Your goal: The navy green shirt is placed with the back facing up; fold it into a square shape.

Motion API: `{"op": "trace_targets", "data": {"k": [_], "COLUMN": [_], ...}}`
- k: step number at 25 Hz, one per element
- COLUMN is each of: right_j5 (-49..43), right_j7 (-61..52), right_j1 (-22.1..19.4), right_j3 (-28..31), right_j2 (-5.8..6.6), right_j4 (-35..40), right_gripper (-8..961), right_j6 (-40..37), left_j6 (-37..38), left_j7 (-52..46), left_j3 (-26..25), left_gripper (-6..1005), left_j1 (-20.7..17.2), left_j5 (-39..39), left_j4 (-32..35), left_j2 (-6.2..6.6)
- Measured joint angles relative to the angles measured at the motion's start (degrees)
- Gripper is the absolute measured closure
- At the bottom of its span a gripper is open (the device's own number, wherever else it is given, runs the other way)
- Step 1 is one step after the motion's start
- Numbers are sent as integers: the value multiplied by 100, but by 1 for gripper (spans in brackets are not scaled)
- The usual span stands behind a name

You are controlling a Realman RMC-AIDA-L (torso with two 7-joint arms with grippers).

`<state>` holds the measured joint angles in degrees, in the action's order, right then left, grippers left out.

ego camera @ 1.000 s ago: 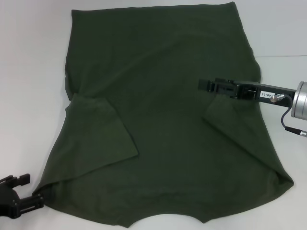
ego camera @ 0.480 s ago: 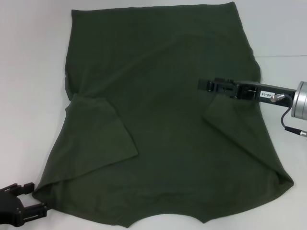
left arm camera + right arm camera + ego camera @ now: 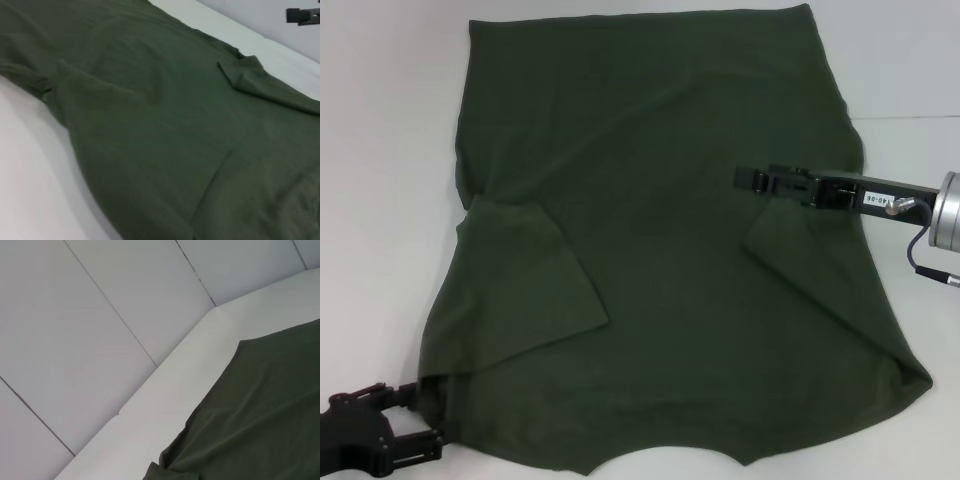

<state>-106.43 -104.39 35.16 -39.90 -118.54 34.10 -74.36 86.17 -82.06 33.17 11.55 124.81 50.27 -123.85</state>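
Here, 1 large dark olive-green soft cotton T-shirt (image 3: 660,240) lay spread plain side up on the white table (image 3: 380,150), both short sleeves folded inward over the body, neck edge nearest the robot.

Left gripper (image 3: 415,420): black, at the near left corner of the shirt, fingers spread on either side of the shoulder edge. Change over the last second: it had advanced from off the cloth, on the bare table, in to the shoulder edge, and the corner fabric had bunched slightly against it. Judgement: approach complete, pinch not yet made; the lengthwise fold could begin once it closed.

Right gripper (image 3: 750,179): black, reaching in over the right sleeve region, unmoved over the same second; whether its fingers were spread or pressed together could not be told.
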Motion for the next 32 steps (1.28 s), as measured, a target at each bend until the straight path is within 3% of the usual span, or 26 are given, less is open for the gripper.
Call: {"op": "trace_targets", "data": {"k": [30,32], "right_j5": [62,67], "right_j7": [7,7], "right_j1": [-18,-18], "right_j3": [0,0], "right_j2": [4,5], "right_j4": [0,0], "right_gripper": [57,58], "right_j6": [-10,-11], "left_j6": [-109,-113], "left_j7": [-154,-155], "left_j3": [40,30], "left_gripper": [213,372], "left_j1": [201,196], "left_j5": [-7,-5], "left_j4": [7,9], "left_j2": [-10,-11]}}
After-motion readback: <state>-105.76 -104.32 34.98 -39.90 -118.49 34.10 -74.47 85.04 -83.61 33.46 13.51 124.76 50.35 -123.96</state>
